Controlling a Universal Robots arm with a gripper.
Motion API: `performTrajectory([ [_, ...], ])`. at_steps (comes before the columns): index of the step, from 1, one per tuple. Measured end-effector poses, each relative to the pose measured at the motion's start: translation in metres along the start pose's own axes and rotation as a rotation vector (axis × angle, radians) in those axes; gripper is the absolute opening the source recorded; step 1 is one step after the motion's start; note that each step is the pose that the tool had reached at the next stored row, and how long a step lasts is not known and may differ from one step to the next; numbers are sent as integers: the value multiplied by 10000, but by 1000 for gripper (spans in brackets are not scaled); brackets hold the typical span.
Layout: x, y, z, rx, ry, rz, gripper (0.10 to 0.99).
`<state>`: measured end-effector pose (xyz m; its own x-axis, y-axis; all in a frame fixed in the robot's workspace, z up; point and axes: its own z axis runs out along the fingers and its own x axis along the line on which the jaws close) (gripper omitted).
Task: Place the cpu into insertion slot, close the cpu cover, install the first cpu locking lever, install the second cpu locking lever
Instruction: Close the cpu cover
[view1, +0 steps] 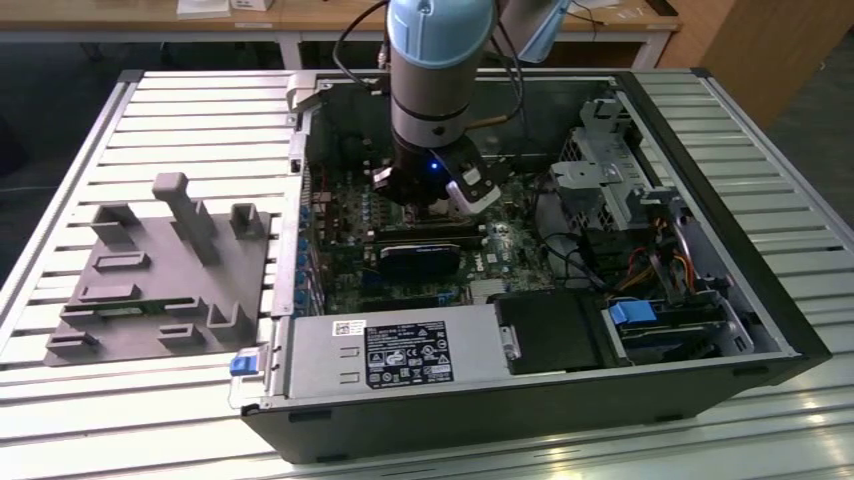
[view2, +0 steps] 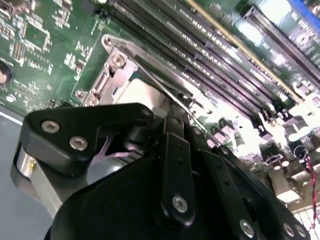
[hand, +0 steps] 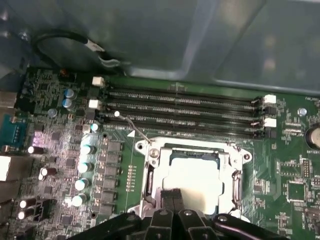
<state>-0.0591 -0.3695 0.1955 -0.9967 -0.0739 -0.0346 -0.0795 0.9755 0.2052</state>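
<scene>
Open PC case (view1: 534, 400) on desk (view1: 134, 400), arm down inside it. The hand (hand: 172, 199) sits at the insertion slot (hand: 148, 186) edge; it's shut on nothing. The cpu cover (hand: 236, 167) looks lowered over the seated cpu (hand: 197, 176). The wire lever (hand: 131, 131) is loose, so prob. lever step; needs precise hooking.
</scene>
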Motion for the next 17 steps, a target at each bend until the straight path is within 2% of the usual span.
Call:
performTrajectory([
  [5, -2, 5, -14, -35, -8, -1, 106],
  [13, -6, 35, -166, -22, -1, 0, 106],
  [17, -8, 56, -162, -23, -1, 0, 106],
])
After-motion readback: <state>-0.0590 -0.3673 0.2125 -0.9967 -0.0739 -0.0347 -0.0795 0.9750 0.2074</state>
